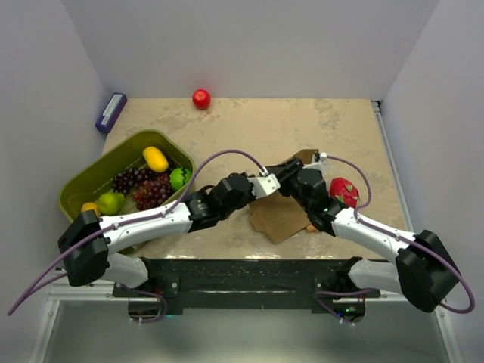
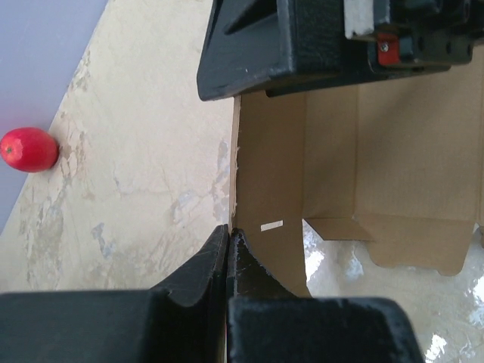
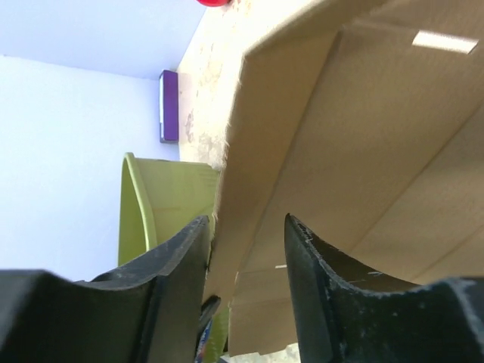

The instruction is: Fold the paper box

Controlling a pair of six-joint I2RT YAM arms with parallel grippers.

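Left wrist view puts the paper box straight ahead of the left pincer: an opened shell of brown cardboard with its inner walls showing and a flap lying on the table. The pincer's two fingers are pressed together on the near edge of one upright wall, so it grips the box. Across the top of that wall sits the black body of the right pincer.

From the right wrist, the right pincer has its fingers spread apart, with a cardboard panel of the box running between them; it is not clamped.

From above, the box lies on the near middle of the table, where the left pincer and right pincer meet over it.

Just right of the right pincer is a red dragon fruit. Left of the left pincer stands a green basket holding grapes, a yellow fruit and green ones. Far beyond both pincers lies a red round fruit, and at the far left a purple box.
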